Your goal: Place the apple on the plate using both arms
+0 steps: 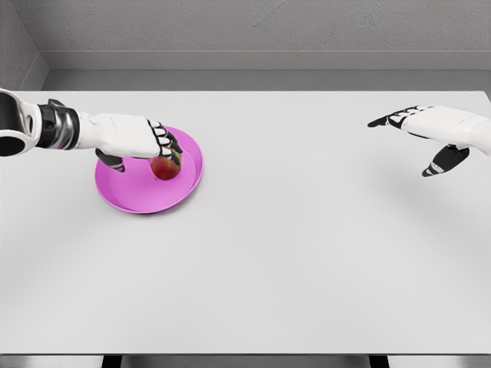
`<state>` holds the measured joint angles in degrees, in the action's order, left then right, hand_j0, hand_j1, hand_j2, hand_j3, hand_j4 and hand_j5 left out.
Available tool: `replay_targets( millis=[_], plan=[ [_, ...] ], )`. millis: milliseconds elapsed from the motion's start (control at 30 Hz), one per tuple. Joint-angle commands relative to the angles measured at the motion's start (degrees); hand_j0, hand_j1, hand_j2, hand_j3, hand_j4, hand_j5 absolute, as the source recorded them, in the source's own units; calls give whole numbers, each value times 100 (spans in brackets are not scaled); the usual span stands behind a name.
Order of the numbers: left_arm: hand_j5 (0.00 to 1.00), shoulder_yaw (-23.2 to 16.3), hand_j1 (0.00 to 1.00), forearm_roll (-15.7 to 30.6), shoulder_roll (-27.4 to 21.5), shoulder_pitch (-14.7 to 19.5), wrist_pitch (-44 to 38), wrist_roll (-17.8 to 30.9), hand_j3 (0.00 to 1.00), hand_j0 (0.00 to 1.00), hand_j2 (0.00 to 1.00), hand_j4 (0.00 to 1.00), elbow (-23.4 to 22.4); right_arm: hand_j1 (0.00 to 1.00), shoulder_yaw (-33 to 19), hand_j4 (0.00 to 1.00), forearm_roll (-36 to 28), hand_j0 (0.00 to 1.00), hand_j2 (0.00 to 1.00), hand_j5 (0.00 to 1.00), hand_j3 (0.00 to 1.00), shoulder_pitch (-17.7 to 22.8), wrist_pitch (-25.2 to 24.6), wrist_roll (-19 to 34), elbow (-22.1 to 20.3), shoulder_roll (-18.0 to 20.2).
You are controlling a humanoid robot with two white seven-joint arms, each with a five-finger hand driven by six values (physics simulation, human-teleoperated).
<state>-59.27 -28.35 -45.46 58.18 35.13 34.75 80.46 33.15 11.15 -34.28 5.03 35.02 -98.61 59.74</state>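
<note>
Apple on plate, under left hand.

My left robot hand covers the top of the apple, so I cannot tell whether my fingertips touch it or only hang above it. The same hand hides the far-left part of the plate rim behind it. My left arm is cut off by the picture's left edge, and my right robot hand is cut at the wrist by the right edge. The surface runs past both side edges.
</note>
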Motion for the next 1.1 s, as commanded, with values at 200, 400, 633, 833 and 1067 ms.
replay_targets(
  millis=[200, 400, 633, 833, 1067],
  plan=[
    [100, 461, 100, 1745, -569, -422, -13, -21, 100, 100, 100, 100, -48, 100, -2, 100, -7, 100, 100, 100, 100, 0, -2, -2, -1, 11],
    [100, 627, 100, 2843, -780, -580, -13, -144, 100, 100, 100, 100, -496, 100, -2, 100, -7, 100, 100, 100, 100, 0, -2, -2, -1, 11],
    [100, 1234, 100, 2896, -1193, -1222, -13, -127, 100, 100, 100, 100, -821, 100, -2, 100, -7, 100, 100, 100, 100, 9, -2, -2, -1, 11],
    [100, 1331, 100, 2923, -1193, -1441, -13, -127, 100, 100, 100, 100, -1146, 100, -2, 100, -7, 100, 100, 100, 100, 0, -2, -2, -1, 11],
    [100, 1340, 100, 2905, -1167, -1441, -13, -92, 100, 100, 100, 100, -1138, 100, -2, 100, -7, 100, 100, 100, 100, 0, -2, -2, -1, 11]
  ],
)
